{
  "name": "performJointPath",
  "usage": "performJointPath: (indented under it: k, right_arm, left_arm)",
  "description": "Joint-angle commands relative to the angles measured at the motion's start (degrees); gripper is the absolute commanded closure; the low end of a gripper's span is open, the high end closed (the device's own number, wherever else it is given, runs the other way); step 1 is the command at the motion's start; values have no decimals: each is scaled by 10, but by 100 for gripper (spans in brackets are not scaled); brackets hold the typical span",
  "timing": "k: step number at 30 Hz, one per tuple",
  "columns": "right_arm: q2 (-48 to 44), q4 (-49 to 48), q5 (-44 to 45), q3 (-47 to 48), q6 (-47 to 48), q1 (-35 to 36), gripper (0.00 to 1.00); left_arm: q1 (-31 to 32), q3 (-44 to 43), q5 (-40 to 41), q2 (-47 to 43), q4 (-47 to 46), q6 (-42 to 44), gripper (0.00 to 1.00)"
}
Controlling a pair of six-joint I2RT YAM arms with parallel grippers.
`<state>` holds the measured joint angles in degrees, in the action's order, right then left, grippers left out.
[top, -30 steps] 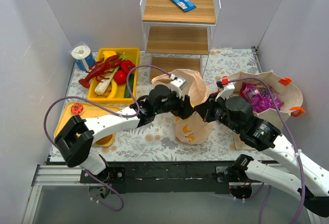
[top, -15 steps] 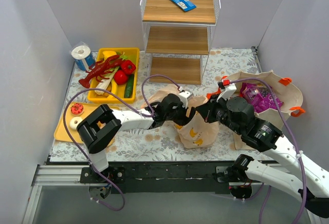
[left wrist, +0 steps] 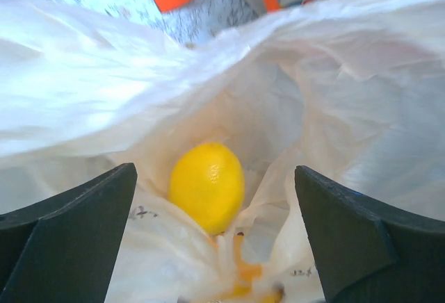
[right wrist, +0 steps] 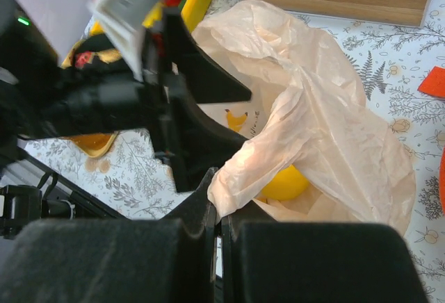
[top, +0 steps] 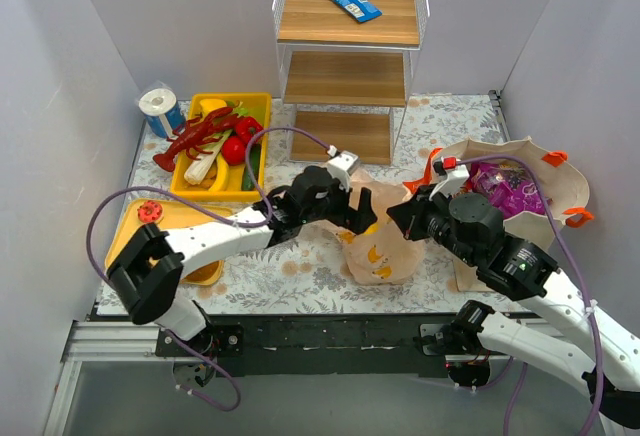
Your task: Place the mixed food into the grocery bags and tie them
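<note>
Our left gripper (left wrist: pixel 215 169) hangs spread wide and empty over the peach bag (right wrist: pixel 327 129), a lemon (left wrist: pixel 207 186) lying inside; our right gripper (right wrist: pixel 219 202) pinches the bag's rim. If that thin film slips or tears, we think the mouth collapses shut.

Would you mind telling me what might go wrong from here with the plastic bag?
1. The right gripper is shut on only a thin fold of the peach plastic bag; the film may slip out or tear, and the mouth would collapse.
2. The left gripper hangs open at the mouth, above the lemon; its fingers may snag loose film when pulling back.
3. The bag lies slumped, so the lemon might roll out during tying.
</note>
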<state>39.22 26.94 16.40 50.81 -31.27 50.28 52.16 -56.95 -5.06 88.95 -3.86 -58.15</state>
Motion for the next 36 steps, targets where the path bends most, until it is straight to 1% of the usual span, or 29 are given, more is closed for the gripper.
performJointPath:
  k: [1,2,3,4,5,6,8,9,11,12,14,18,19,22,24,26,27,31,33,36]
  right_arm:
    - [-11,-12,14,3,4,2,99]
    - [-11,-11,15,3,4,2,99]
    - [-11,-8,16,3,4,2,99]
    - [-12,-9,17,3,4,2,99]
    - [-13,-7,17,3,4,2,99]
    - [-14,-8,18,3,4,2,99]
    - [-15,-8,19,2,4,2,99]
    - [-17,-9,19,1,4,2,99]
    - [-18,-9,19,2,4,2,99]
    - [-19,-8,20,1,5,2,99]
    - [-19,-9,20,1,5,2,99]
    - [-22,-6,19,1,6,3,99]
    - [-22,-7,19,0,6,2,99]
    - [-28,-7,21,-7,6,2,99]
    - [-32,-10,19,-11,5,2,99]
    - [-33,-10,21,-12,6,1,99]
    - [-33,-9,21,-11,6,1,99]
    - [-35,-5,24,-9,6,2,99]
    - [-37,-3,24,-9,6,2,99]
    - [-38,-2,25,-9,5,2,99]
  left_arm:
    - [-47,-11,9,-97,35,30,2]
    - [-59,-14,2,-106,70,34,2]
    - [-95,-18,-6,-114,83,39,2]
    - [-114,-25,-15,-129,97,42,2]
    - [-134,-31,-13,-134,126,46,2]
    - [-173,-37,-3,-137,142,51,2]
    - [-216,-61,19,-135,193,63,2]
    - [-262,-67,19,-133,205,66,2]
    - [-309,-67,22,-124,218,78,2]
    - [-342,-64,39,-120,218,81,2]
    - [-363,-62,88,-98,214,86,2]
    - [-419,-77,65,-42,208,67,2]
    - [-426,-83,59,-32,206,66,2]
    - [-433,-108,51,16,206,68,7]
    - [-433,-121,25,46,204,72,13]
    - [-432,-128,24,66,199,76,18]
    - [-432,-134,26,77,199,80,22]
    - [-433,-145,41,128,207,88,30]
    - [-433,-145,44,135,211,88,35]
    - [-434,-140,43,134,206,87,38]
